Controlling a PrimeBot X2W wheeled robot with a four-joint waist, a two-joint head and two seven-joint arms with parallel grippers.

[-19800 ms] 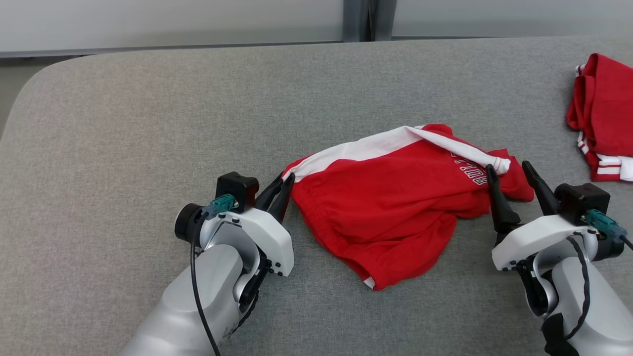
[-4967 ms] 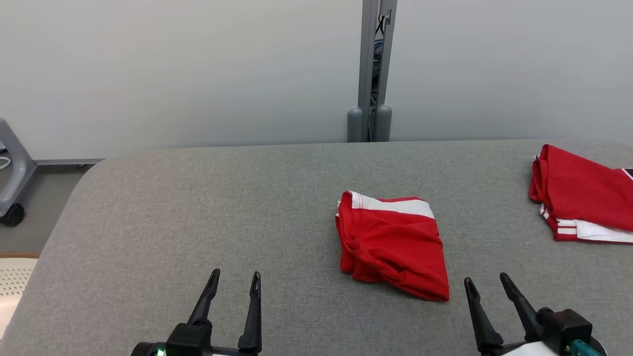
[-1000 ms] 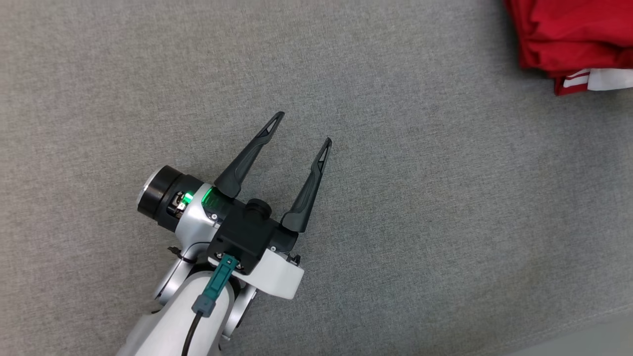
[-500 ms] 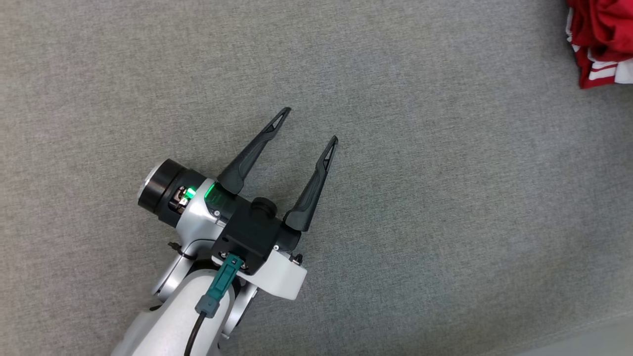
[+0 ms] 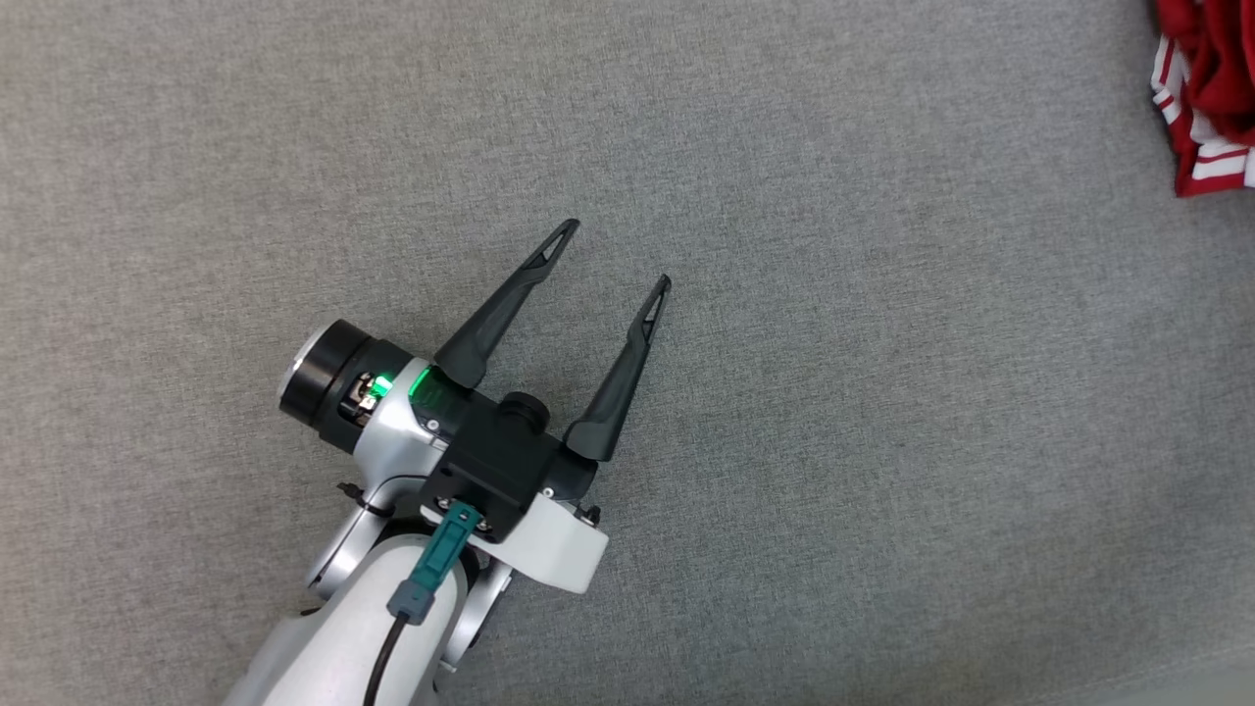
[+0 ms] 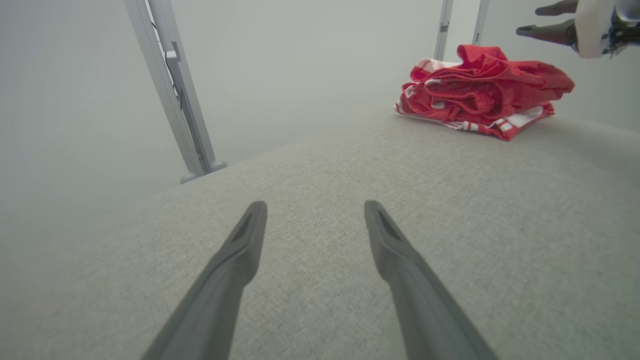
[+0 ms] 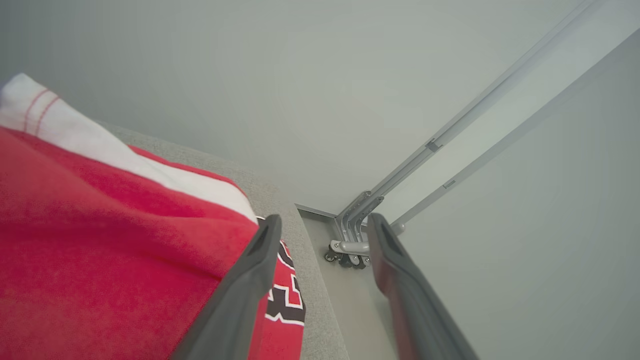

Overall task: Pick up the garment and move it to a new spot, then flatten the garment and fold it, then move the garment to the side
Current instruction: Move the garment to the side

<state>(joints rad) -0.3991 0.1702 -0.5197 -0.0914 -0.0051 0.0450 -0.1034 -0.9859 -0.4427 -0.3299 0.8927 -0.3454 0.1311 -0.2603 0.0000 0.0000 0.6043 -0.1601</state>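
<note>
The right gripper (image 7: 325, 219) is just parting its fingers, releasing the folded garment (image 7: 100, 240) at the side. The left gripper (image 5: 618, 252) is idling, fingers spread, over the worktop (image 5: 882, 441). The task is seemingly finishing.

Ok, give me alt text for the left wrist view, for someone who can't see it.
The left gripper, open and empty, points across the grey padded table toward a pile of red-and-white garments at far right. The right gripper hangs open above that pile; a metal post stands at the wall, left.
</note>
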